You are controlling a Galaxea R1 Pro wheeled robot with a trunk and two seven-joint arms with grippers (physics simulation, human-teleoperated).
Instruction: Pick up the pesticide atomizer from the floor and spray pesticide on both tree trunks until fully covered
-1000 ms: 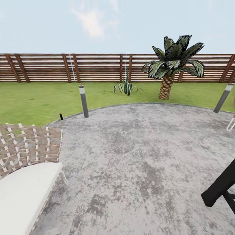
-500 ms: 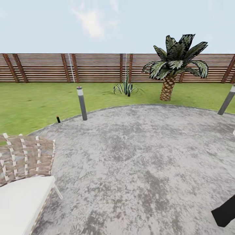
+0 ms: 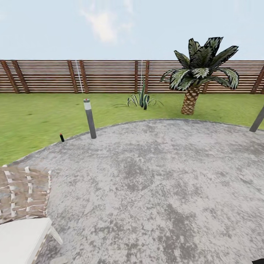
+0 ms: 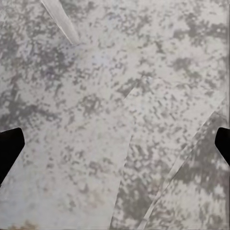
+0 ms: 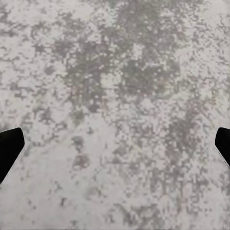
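We stand on a mottled grey paved patio (image 3: 157,190) in the garden, with lawn (image 3: 33,117) and slatted fence (image 3: 110,76) far ahead. A short palm (image 3: 190,99) grows far right, a lamp post (image 3: 90,119) far left, and a woven chair (image 3: 22,205) sits near left. Our left pincer (image 4: 115,146) and right pincer (image 5: 115,146) are both spread wide over bare paving, pinching nothing.

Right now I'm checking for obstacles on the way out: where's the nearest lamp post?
In the head view, the grey lamp post stands left of centre at the patio edge, where paving meets lawn, with a small dark stake to its left.
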